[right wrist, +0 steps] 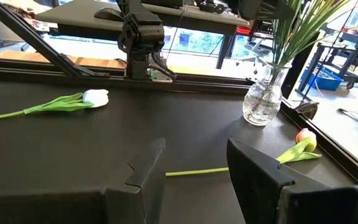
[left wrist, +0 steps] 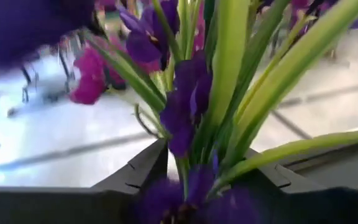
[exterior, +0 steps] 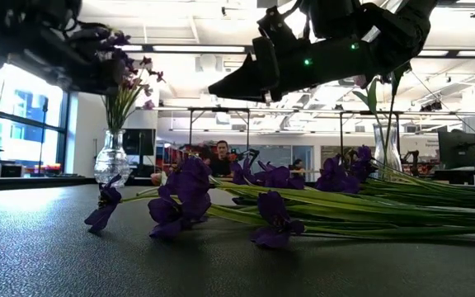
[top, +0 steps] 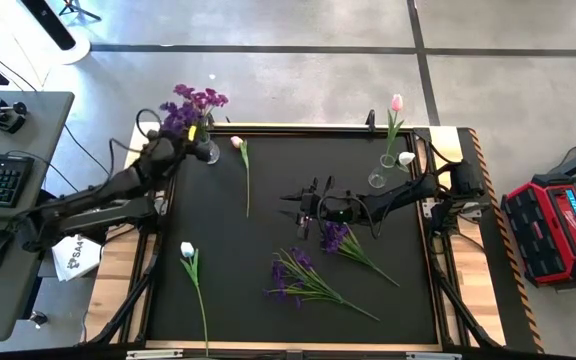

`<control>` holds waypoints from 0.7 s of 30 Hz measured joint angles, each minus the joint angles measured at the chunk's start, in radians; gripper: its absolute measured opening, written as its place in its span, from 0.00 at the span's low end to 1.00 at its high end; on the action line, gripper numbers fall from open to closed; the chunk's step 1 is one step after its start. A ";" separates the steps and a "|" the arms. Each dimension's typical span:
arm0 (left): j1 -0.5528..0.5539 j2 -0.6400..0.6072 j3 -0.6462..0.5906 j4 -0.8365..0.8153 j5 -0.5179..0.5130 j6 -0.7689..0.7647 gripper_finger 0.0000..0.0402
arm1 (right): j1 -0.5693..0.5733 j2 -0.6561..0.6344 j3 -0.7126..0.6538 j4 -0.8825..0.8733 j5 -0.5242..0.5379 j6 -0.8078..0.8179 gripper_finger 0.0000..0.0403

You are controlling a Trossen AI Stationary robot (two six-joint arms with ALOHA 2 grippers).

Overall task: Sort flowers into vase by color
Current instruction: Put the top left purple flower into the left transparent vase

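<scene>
- Left gripper [top: 190, 135] hovers at the clear glass vase [top: 211, 152], fingers spread around its purple flowers [top: 190, 108].
- Right gripper [top: 290, 207], fingers spread and empty, hangs well right of that vase, above the loose purple flowers [top: 303, 276].

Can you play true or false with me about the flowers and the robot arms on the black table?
1. Purple flowers stand in the vase at the table's far left corner. True.
2. The right gripper is holding a white tulip. False: its fingers are open and hold nothing, up above the mat.
3. A white tulip lies flat on the mat. True.
4. All the purple flowers are in a vase already. False: two purple bunches lie on the mat.
5. The vase on the right holds a pink tulip. True.
6. The left gripper is by the purple vase. True.
</scene>
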 joint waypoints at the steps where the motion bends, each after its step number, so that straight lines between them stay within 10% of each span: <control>1: 0.000 0.000 0.036 -0.082 0.004 -0.037 0.39 | 0.000 0.000 0.000 0.001 0.000 0.000 0.38; 8: 0.000 0.000 0.235 -0.491 0.053 -0.227 0.42 | 0.000 0.000 0.000 0.013 0.000 0.000 0.38; 21: 0.003 0.036 0.262 -0.479 0.085 -0.209 0.17 | 0.000 0.000 0.000 0.016 0.000 -0.016 0.38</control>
